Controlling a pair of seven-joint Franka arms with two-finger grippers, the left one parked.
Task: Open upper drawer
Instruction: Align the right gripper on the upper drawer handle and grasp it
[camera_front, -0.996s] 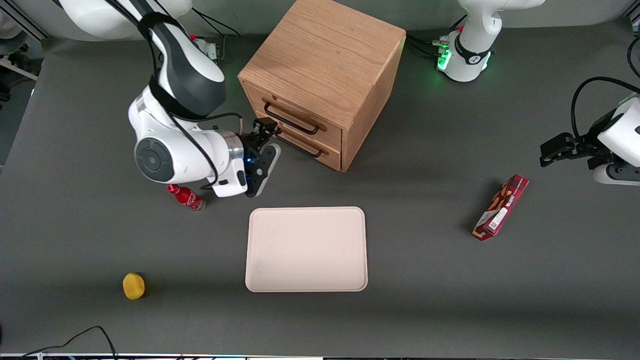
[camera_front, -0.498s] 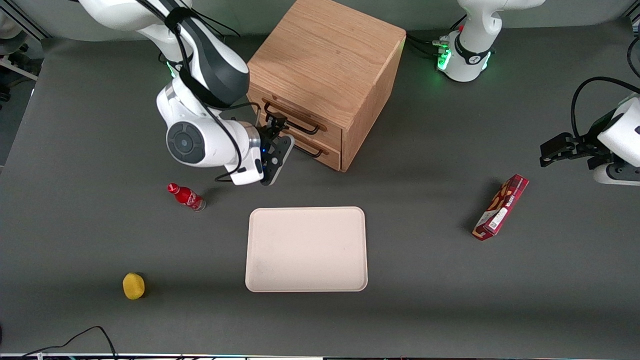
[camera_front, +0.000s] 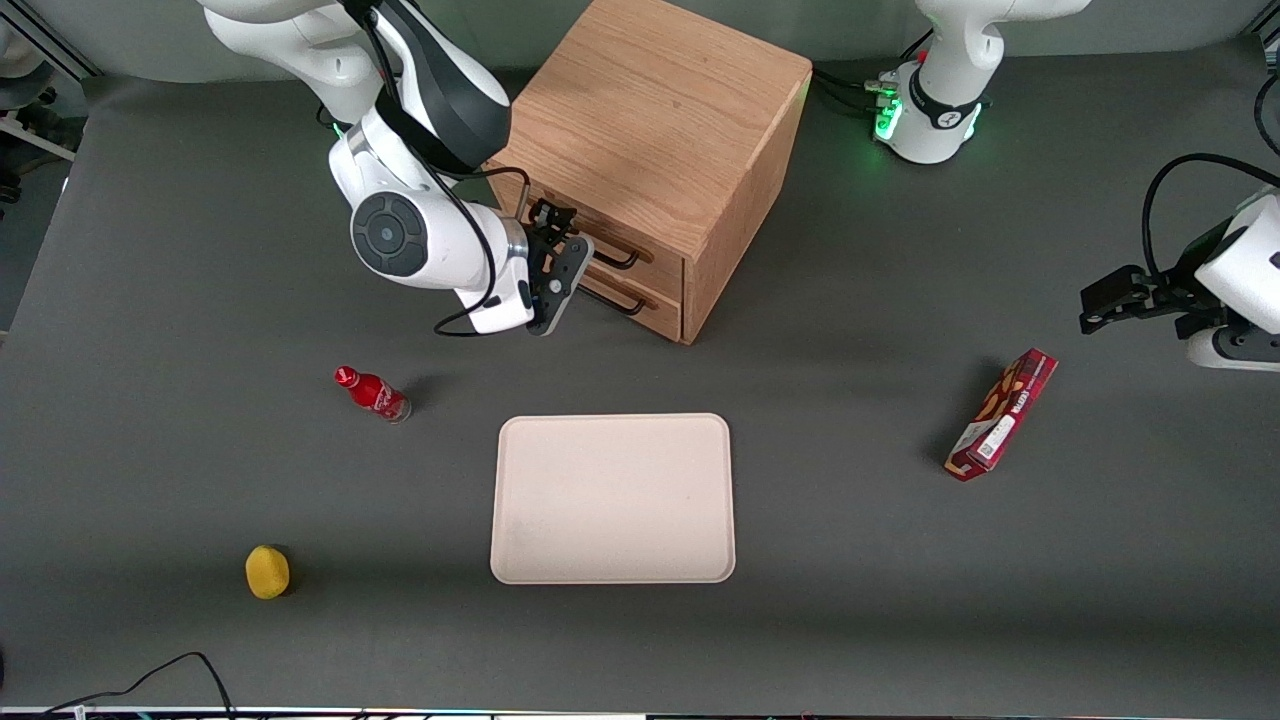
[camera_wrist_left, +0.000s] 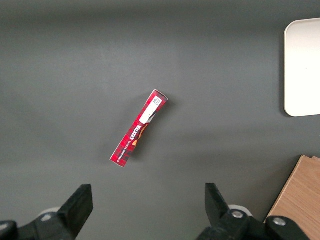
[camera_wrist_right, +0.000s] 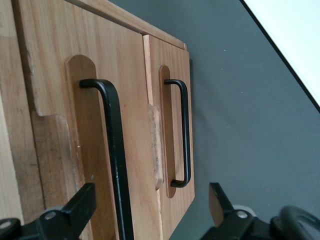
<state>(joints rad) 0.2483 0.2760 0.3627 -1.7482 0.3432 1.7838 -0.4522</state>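
Note:
The oak cabinet (camera_front: 650, 110) has two drawer fronts facing the working arm's end of the table. The upper drawer (camera_front: 660, 272) looks closed, and its long black bar handle (camera_front: 612, 258) is partly covered by my gripper (camera_front: 553, 238). In the right wrist view the upper drawer (camera_wrist_right: 50, 90) and its handle (camera_wrist_right: 116, 160) are close, and the handle runs between the gripper's (camera_wrist_right: 152, 210) two black fingertips (camera_wrist_right: 82, 205), nearer to one of them. The fingers are wide open and touch nothing. The lower drawer's handle (camera_wrist_right: 184, 135) is farther off, next to the grey table.
A red bottle (camera_front: 372, 393) lies on the table nearer the front camera than the gripper. A beige tray (camera_front: 612, 497) sits mid-table, also in the left wrist view (camera_wrist_left: 302, 65). A yellow object (camera_front: 267, 571) is near the front edge. A red box (camera_front: 1002, 413) (camera_wrist_left: 140, 127) lies toward the parked arm's end.
My gripper has moved from near the red bottle down and in toward the cabinet front, and it is now at the upper drawer's handle. The drawers have not moved.

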